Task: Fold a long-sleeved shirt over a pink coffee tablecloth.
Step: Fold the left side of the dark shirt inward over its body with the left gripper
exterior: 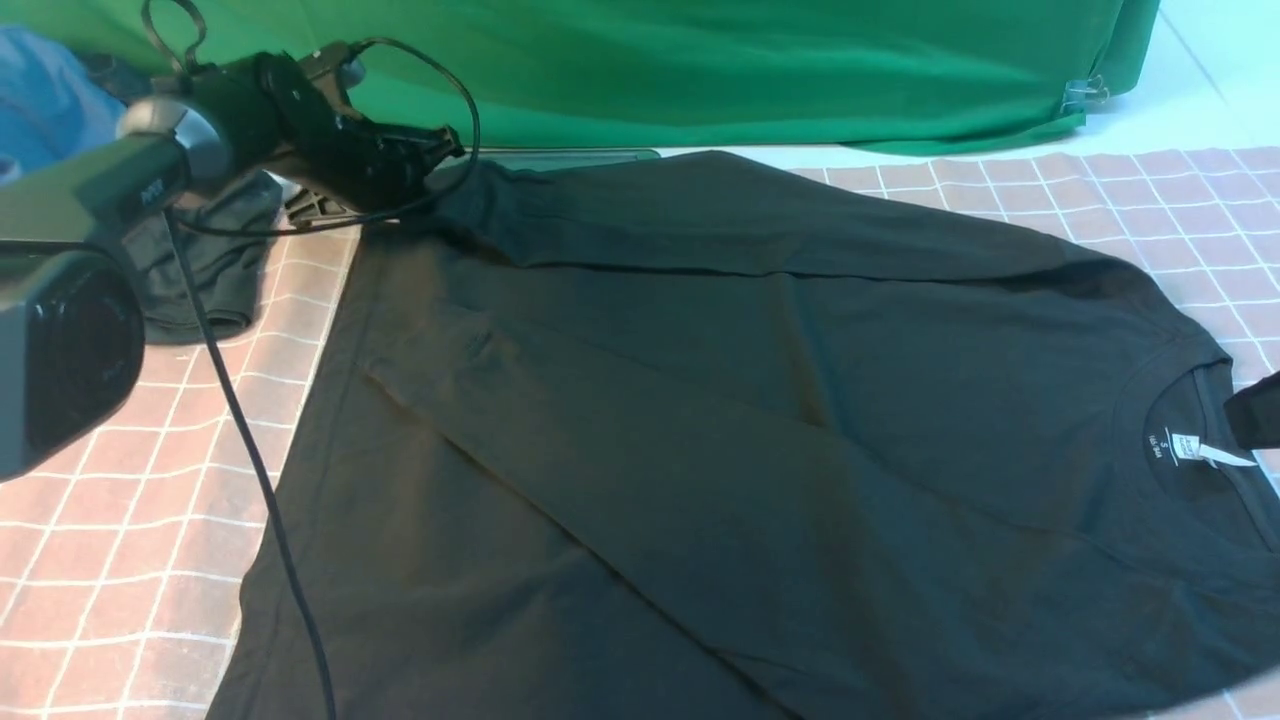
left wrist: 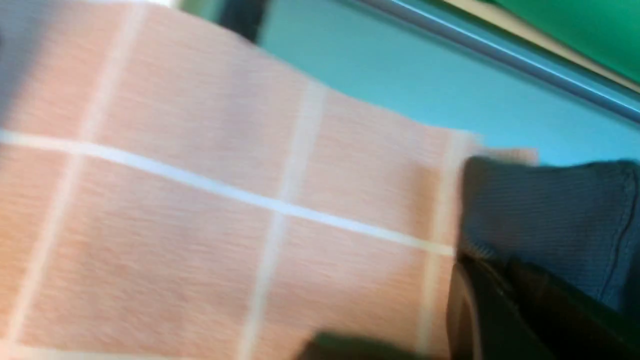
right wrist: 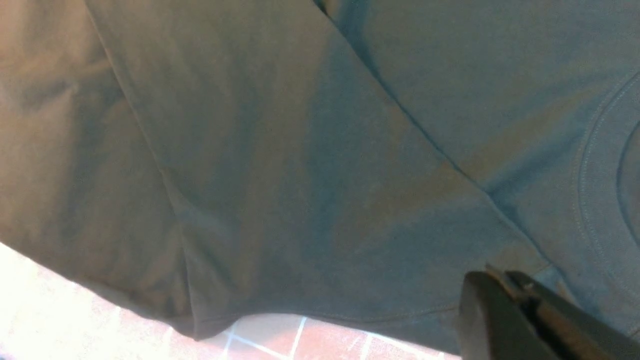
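The shirt (exterior: 700, 400) lies flat on the tablecloth (exterior: 120, 520) and covers most of the middle of it, with pink grid showing to its left and at the far right. Its collar (exterior: 1135, 395) points to the right, and the white label (exterior: 1195, 450) shows inside the neck. One sleeve (exterior: 750, 220) is laid along the far edge of the body, running toward the left. The other sleeve is folded in a slant across the front of the body.

The left gripper (exterior: 445, 150) sits at the far left corner of the shirt, right at the end of the far sleeve. Its fingers are clenched. In the left wrist view the ribbed cuff (left wrist: 545, 215) rises straight from the fingers (left wrist: 500, 310) and seems pinched between them, though that picture is blurred. The tablecloth's edge lies just beside the cuff.

The right gripper (right wrist: 500, 285) is over the shirt near the collar, at the right edge of the front view. Its fingers are pressed together with no fabric visible between them.

A grey-green garment (exterior: 215, 265) lies crumpled on the tablecloth left of the shirt, under the left arm. A blue garment (exterior: 50, 100) sits in the far left corner. A green cloth (exterior: 750, 70) hangs across the back.
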### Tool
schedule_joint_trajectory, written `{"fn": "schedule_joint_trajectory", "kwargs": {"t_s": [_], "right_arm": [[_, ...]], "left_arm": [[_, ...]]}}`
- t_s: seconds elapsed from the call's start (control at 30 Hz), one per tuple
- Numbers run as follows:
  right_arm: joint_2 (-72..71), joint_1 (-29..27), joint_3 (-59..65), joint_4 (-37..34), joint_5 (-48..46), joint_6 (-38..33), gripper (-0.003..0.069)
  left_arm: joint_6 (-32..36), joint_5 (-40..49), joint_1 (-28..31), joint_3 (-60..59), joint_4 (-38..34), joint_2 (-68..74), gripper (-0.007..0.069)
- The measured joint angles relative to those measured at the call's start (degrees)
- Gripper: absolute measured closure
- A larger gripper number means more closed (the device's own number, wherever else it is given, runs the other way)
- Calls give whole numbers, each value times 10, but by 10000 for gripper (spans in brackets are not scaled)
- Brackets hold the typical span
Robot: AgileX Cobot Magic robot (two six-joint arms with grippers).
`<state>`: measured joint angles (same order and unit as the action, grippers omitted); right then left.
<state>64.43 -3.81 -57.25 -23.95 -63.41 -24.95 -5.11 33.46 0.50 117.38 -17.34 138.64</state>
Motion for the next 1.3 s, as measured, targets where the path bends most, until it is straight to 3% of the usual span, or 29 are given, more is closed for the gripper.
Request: {"fn": "schedule_joint_trajectory", "kwargs": {"t_s": [0.2, 0.5, 0.67, 0.93, 1.3], "right_arm": [[0, 0, 0, 0, 1, -3, 623], [0, 0, 0, 0, 2, -7, 623], [0, 0, 0, 0, 8, -21, 623], [0, 0, 0, -1, 47, -24, 620], [0, 0, 0, -1, 61, -25, 615]], "left_arm": [[-1, 90, 0, 0, 23, -89, 593], [-1, 291, -2, 0, 25, -238, 593], [-11, 346, -10, -24, 26, -293, 593], [-47, 360, -37, -136, 45, -357, 593], [-119, 314, -75, -313, 92, -405, 593]]}}
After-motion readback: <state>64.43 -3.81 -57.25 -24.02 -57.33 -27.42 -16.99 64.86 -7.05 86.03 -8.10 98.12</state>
